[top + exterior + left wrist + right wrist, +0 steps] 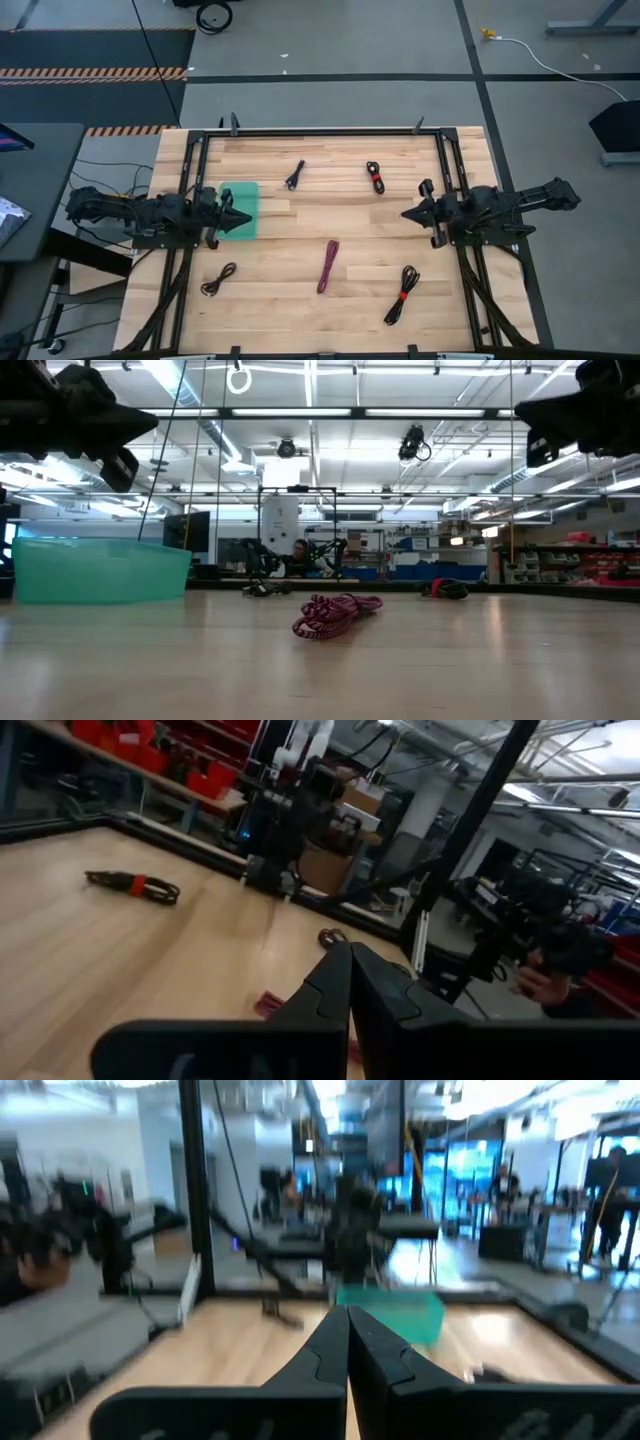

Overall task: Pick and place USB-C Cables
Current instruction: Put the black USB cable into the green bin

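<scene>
Five small cable bundles lie flat on the wooden table. In the high view there are a black one point(294, 176) and a black one with a red tie point(375, 177) toward the far edge. A purple-magenta one point(328, 266) lies mid-table. Another red-tied black one point(402, 295) and a plain black one point(218, 279) lie toward the near edge. The purple bundle point(335, 615) is in the middle of the low view. My left gripper point(243, 217) is shut, above the teal tray point(238, 200). My right gripper point(408, 214) is shut, hovering at the table's right.
The shallow teal tray point(100, 570) sits at the table's left side. A black frame point(320, 131) runs along the table's far edge and down both sides. A long white cord with a yellow plug point(487, 35) lies on the floor beyond the table.
</scene>
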{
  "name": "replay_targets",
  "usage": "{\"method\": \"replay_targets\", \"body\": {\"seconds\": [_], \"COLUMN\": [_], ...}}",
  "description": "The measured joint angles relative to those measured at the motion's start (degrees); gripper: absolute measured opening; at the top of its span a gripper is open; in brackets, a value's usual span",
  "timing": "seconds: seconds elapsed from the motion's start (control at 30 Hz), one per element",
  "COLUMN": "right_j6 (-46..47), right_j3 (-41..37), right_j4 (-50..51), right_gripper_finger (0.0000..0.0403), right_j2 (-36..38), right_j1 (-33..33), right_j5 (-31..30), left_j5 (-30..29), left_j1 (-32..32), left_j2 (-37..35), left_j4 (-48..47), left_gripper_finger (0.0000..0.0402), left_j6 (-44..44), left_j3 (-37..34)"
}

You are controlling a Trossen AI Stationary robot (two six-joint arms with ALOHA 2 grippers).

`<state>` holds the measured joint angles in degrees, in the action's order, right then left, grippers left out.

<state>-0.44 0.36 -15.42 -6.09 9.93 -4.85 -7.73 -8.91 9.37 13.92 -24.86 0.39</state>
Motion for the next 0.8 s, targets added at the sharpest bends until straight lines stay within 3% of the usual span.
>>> {"method": "replay_targets", "body": {"seconds": [0.17,0.37,0.47,0.6,0.7,0.8], "right_j6": [-0.28,-4.6,-9.75,-12.95,-13.25,-11.63], "right_j3": [0.01,0.0,0.02,0.02,0.01,0.02], "right_j4": [-6.4,-14.87,-15.2,-17.18,-17.0,-14.97], "right_gripper_finger": [0.0005,0.0005,0.0005,0.0014,0.003,0.005], "right_j2": [0.0,0.01,-0.11,-0.11,-0.13,-0.28], "right_j1": [0.0,0.0,0.0,-0.02,-0.02,-0.02], "right_j5": [-0.04,-1.6,-2.33,-7.35,-10.38,-12.51], "left_j5": [-5.69,1.32,0.59,-5.08,-6.83,-6.86], "left_j1": [0.12,-1.18,-4.31,-8.83,-11.18,-12.73], "left_j2": [-0.05,1.5,6.99,20.18,32.61,44.38], "left_j4": [4.14,-1.14,-13.84,-33.86,-55.11,-76.36], "left_gripper_finger": [0.0009,0.0037,0.0061,0.0088,0.0106,0.0124], "left_j6": [7.52,9.96,14.75,17.64,13.76,3.3], "left_j3": [0.33,12.18,23.41,40.81,54.85,65.86]}}
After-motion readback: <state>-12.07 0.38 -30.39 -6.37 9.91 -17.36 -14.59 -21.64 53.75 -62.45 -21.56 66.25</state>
